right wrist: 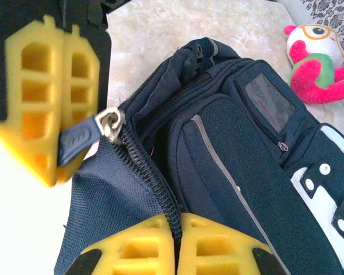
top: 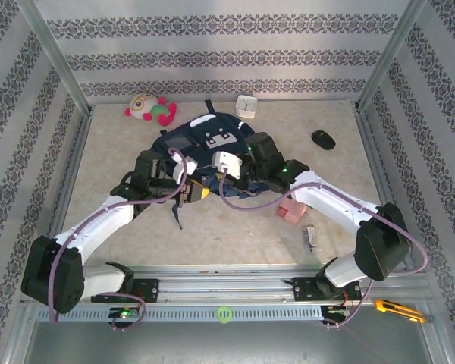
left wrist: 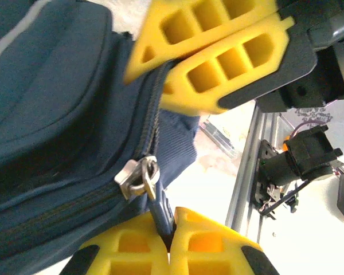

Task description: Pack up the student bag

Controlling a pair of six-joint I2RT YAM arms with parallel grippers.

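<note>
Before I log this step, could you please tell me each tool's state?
Left tool: closed on the zipper pull.
Right tool: closed on the student bag at its zipper edge.

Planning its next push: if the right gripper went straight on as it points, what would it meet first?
Most likely the student bag itself: the right gripper is shut on its zipper edge, with navy fabric directly ahead; depth is unclear.

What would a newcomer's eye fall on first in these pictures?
The navy student bag dominates the top view's middle. The left end effector pinches its zipper pull; the right end effector grips the bag's edge beside the zipper. A bright plush toy lies beyond it, leftward.
</note>
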